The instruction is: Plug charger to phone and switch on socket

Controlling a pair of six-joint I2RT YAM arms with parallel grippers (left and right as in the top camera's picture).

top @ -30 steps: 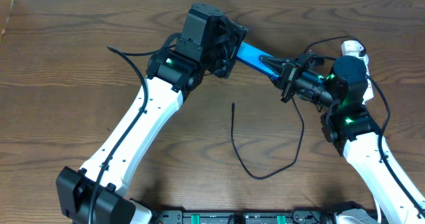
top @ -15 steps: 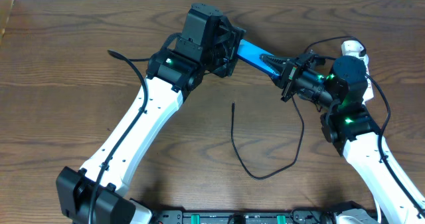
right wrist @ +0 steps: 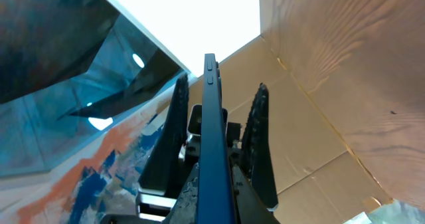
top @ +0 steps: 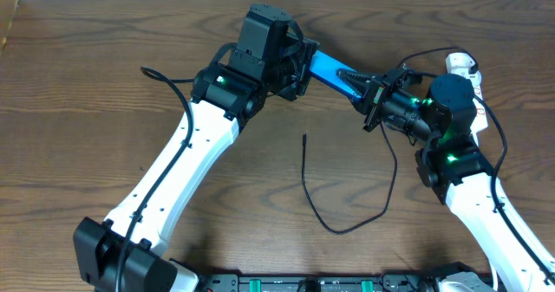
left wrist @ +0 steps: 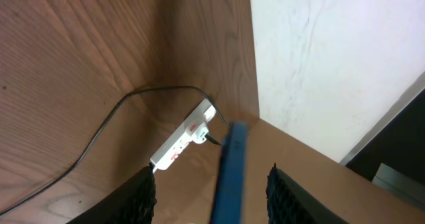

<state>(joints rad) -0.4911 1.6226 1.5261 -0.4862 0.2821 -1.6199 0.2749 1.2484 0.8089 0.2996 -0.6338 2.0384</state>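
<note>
Phone (top: 331, 68) is held on edge at the upper centre of the overhead view. Your right hand (top: 358, 85) grips its right end, a finger on each face. Your left hand (left wrist: 212, 197) is spread wide and straddles the phone's left end, neither finger touching it. Charger (top: 303, 166) lies loose on the desk (top: 87, 110) below the phone, tip pointing up toward it, apart from both hands. Socket (left wrist: 180, 136) sits at the upper right desk edge, just beside your right arm.
</note>
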